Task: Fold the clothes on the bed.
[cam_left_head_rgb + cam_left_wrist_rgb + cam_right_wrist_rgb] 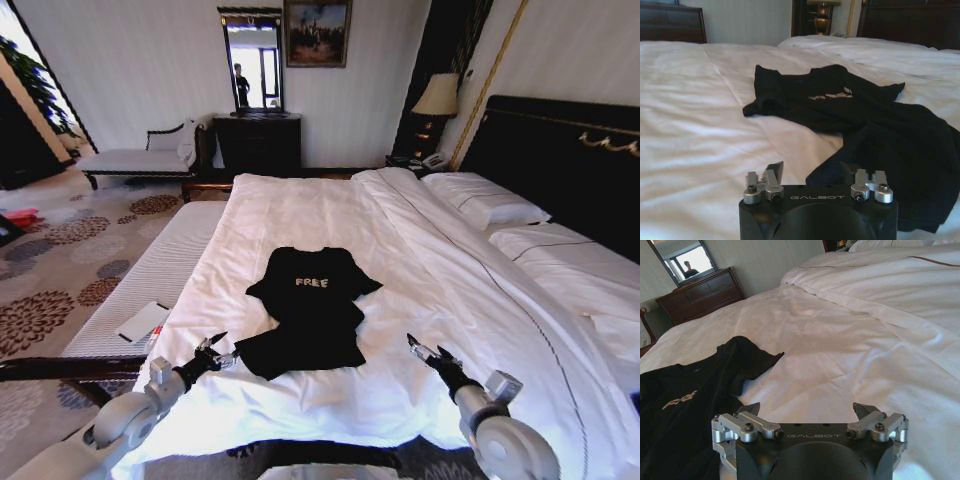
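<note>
— Where's the shirt?
— The black T-shirt [312, 310] lies on the white duvet of the bed [330, 215], near the foot end and about midway across. It's chest-up, "FREE" lettering showing, sleeves spread, the lower part bunched and rumpled toward the robot.
— And the arms?
— The left claw [214, 352] hovers just beside the shirt's lower left corner, its fingers apart with nothing between them. From its wrist camera the left claw [816, 176] sits right at the hem, the dark cloth beginning just past the fingertips [776, 170].
— The other one?
— The right claw [428, 352] hangs over bare duvet, off to the shirt's right side and clear of the fabric. Its fingers are spread too, gripping nothing; in its own wrist view the right claw [807, 410] has white bedding ahead and the shirt [690, 400] off to one side.
— Anything else nearby?
— Pillows [495, 205] by the dark headboard [560, 150], and a dresser [258, 140] under a mirror [252, 62].
</note>
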You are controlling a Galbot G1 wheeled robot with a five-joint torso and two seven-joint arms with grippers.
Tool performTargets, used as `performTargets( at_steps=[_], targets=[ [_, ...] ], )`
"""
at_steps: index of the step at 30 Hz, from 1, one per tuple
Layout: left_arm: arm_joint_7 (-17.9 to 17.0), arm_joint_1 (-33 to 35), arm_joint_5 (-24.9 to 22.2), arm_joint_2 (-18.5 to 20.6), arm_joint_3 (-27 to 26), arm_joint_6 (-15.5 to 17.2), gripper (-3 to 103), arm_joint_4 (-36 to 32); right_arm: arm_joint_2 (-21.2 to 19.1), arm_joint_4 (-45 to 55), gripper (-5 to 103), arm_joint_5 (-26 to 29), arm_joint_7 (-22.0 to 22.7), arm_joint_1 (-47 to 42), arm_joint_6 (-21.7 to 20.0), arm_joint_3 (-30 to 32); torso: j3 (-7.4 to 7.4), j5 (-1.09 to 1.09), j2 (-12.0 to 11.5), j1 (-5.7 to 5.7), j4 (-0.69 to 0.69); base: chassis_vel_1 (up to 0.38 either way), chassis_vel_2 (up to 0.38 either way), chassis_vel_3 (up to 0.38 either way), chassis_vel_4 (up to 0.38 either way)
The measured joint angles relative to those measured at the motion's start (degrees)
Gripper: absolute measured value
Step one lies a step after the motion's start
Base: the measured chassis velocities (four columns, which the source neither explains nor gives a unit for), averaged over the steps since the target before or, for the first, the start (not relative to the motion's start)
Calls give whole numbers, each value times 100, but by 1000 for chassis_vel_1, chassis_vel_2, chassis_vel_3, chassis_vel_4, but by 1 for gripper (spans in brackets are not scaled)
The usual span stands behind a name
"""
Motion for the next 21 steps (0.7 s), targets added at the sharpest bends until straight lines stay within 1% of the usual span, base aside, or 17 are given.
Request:
performTargets(
  at_steps=[3,4,8,9,10,11,13,14,15,16,17,19,21],
  targets=[
    [13,6,14,-11,64,48,51,28,-30,-23,100,9,10,51,-2,-32,0,0,0,0,1,0,0,0,0],
    [13,6,14,-11,64,48,51,28,-30,-23,100,9,10,51,-2,-32,0,0,0,0,1,0,0,0,0],
    [13,-77,43,-83,153,121,30,123,-84,-25,100,37,16,50,-3,-56,0,0,0,0,0,0,0,0,0],
    [13,-77,43,-83,153,121,30,123,-84,-25,100,37,16,50,-3,-56,0,0,0,0,0,0,0,0,0],
    [8,-111,30,-103,163,131,25,136,-102,-26,100,41,16,55,-3,-58,0,0,0,0,0,0,0,0,0],
    [5,-119,26,-108,165,133,25,138,-106,-27,100,42,17,57,-3,-59,0,-1,0,0,0,0,0,0,0],
    [-22,-139,3,-125,167,134,14,143,-116,-52,100,44,22,80,-3,-79,0,0,0,0,0,0,0,0,0],
    [-22,-139,3,-125,167,134,14,143,-116,-52,100,44,22,80,-3,-79,0,0,0,0,0,0,0,0,0],
    [-33,-139,-13,-133,165,134,8,143,-108,-69,100,42,25,86,-4,-96,0,0,0,0,1,0,0,0,0],
    [-41,-139,-24,-139,161,134,8,143,-98,-86,100,40,29,88,-3,-112,0,0,0,0,1,0,0,0,0],
    [-49,-139,-38,-151,152,133,3,142,-86,-105,100,38,32,89,-4,-132,0,0,0,0,0,0,0,0,0],
    [-70,-132,-79,-195,142,131,0,143,-52,-147,100,43,42,96,-16,-188,0,0,0,0,0,0,0,0,0],
    [-75,-125,-79,-212,142,129,0,146,-43,-147,100,59,43,96,-25,-201,0,0,0,0,0,0,0,0,0]
  ],
)
